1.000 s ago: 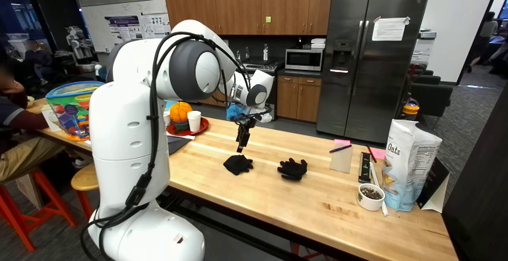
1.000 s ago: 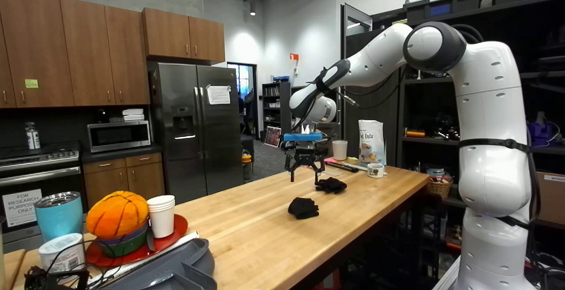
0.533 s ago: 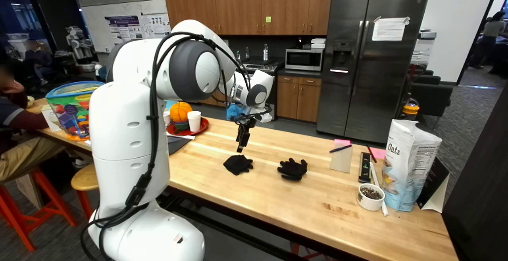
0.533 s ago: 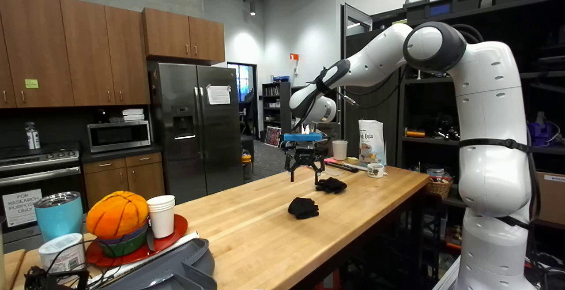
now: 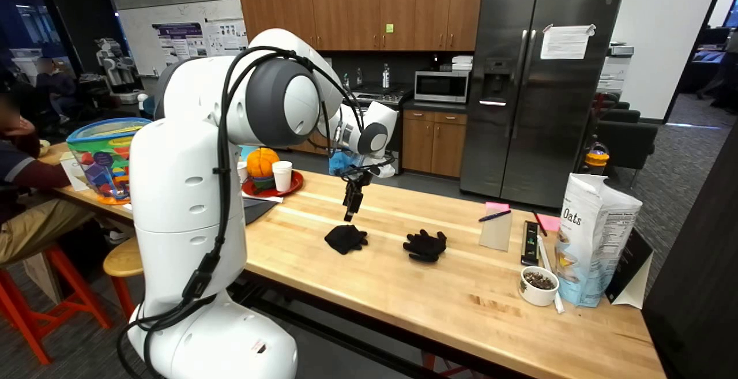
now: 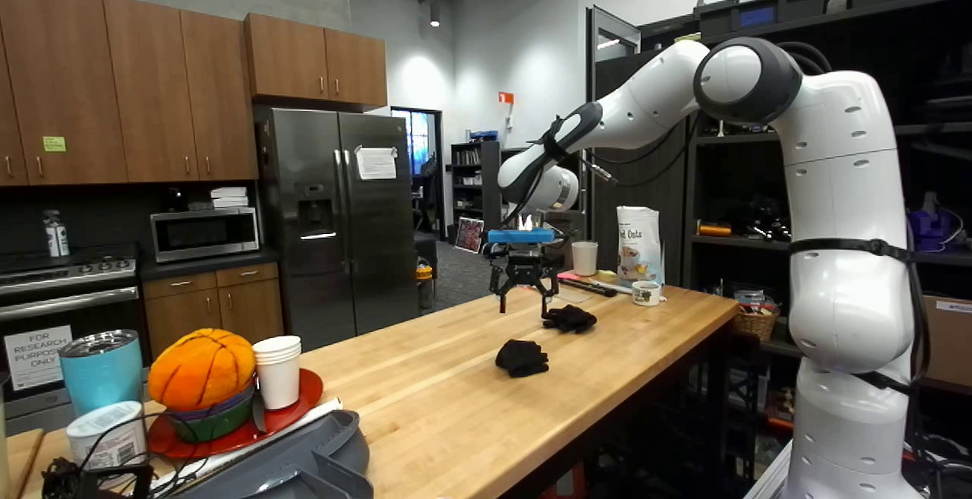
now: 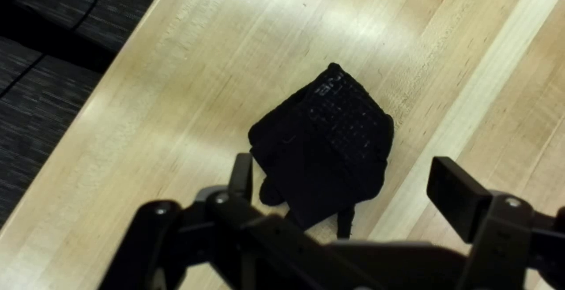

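Note:
My gripper point(image 7: 343, 170) stands open above the wooden table, its black fingers point(image 7: 241, 176) wide apart with nothing between them. Below it lies a black, bundled glove point(image 7: 324, 140), which looks folded over, with finger ends sticking out underneath. In the wrist view the glove's lower end appears between the fingers, but in both exterior views the gripper point(image 6: 524, 309) hangs well above the tabletop, touching nothing. A second black glove point(image 5: 425, 246) rests nearby with its fingers spread; in an exterior view this glove point(image 6: 569, 319) shows just behind one fingertip.
A red plate point(image 6: 313, 400) bears an orange plush ball, bowls and white cups point(image 6: 278, 377). Toward the opposite end stand an oats bag point(image 5: 594, 246), a small white bowl point(image 5: 538, 295) and a black level-like tool point(image 5: 530, 243). The table's edge point(image 7: 103, 80) runs near the glove.
Arm, gripper and both gloves stay where they were. Far in the background, a person seen earlier in the doorway has gone from view.

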Controlling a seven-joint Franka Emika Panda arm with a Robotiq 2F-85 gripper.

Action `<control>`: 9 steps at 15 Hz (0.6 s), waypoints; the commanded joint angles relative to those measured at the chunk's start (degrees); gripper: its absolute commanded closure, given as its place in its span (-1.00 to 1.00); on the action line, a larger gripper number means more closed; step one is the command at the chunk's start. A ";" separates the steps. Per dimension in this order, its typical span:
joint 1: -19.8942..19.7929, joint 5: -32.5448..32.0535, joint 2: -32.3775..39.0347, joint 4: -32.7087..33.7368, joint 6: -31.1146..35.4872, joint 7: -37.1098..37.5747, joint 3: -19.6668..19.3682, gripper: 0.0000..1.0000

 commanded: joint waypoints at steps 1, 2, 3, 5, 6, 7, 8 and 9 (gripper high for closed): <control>0.64 0.49 -0.17 -0.75 3.06 1.95 -0.67 -1.00; 0.66 0.69 -0.11 -1.10 4.64 3.04 -0.74 -1.00; 0.63 0.82 0.02 -1.29 5.77 3.75 -0.74 -1.00; 0.66 1.31 0.21 -2.31 9.55 6.00 -0.80 -1.00; 0.68 1.72 0.33 -3.05 12.06 7.25 -0.80 -1.00; 0.78 2.04 0.43 -3.84 14.84 8.53 -0.75 -1.00; 0.94 2.49 0.43 -4.80 17.86 9.99 -0.67 -1.00; 1.08 3.02 0.46 -5.77 20.75 10.94 -0.54 -1.00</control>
